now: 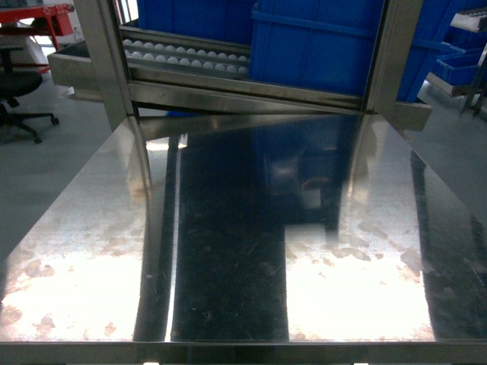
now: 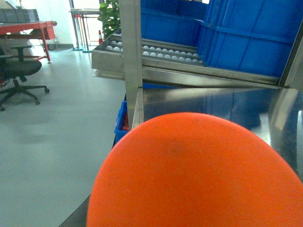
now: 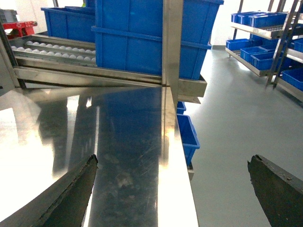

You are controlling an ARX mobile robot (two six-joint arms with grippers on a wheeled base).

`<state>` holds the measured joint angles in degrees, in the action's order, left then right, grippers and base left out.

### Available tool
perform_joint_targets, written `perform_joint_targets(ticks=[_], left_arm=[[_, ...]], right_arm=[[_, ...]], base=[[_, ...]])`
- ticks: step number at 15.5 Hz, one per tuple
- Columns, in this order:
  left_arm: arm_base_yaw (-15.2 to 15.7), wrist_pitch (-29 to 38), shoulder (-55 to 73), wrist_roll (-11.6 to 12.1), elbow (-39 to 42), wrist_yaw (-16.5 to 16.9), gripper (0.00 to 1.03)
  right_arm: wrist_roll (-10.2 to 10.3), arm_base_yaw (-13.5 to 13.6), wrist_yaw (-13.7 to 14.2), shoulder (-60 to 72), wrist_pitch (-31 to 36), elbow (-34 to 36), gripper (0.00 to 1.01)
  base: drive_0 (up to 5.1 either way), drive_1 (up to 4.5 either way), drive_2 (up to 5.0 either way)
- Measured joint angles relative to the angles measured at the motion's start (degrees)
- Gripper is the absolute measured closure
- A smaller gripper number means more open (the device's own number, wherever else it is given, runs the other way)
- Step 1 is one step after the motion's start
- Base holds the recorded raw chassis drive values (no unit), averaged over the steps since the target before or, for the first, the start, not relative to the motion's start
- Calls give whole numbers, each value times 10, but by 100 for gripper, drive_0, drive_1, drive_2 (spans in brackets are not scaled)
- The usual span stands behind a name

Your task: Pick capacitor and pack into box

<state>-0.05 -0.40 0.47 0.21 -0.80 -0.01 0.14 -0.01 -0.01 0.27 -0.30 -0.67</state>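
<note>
No capacitor and no box show on the table. In the head view the bare steel table (image 1: 243, 228) holds neither gripper. My right gripper (image 3: 173, 161) hangs over the table's right edge; its dark fingers (image 3: 71, 194) stand wide apart with nothing between them. A smooth orange rounded surface (image 2: 194, 175) fills the lower part of the left wrist view and hides the left jaws. That camera sits near the table's left edge (image 2: 137, 109).
Big blue bins (image 1: 319, 46) and a roller conveyor (image 1: 183, 55) stand on the steel rack behind the table. A small blue bin (image 3: 187, 135) sits low by the table's right side. Shelves of blue bins (image 3: 265, 28) stand far right, an office chair (image 2: 19, 71) far left.
</note>
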Motion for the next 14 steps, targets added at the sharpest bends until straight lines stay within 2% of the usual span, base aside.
perform_joint_targets(ticks=[14], left_arm=[[0,0,0,0,0,0,60]], right_arm=[[0,0,0,0,0,0,3]], base=[[0,0,0]])
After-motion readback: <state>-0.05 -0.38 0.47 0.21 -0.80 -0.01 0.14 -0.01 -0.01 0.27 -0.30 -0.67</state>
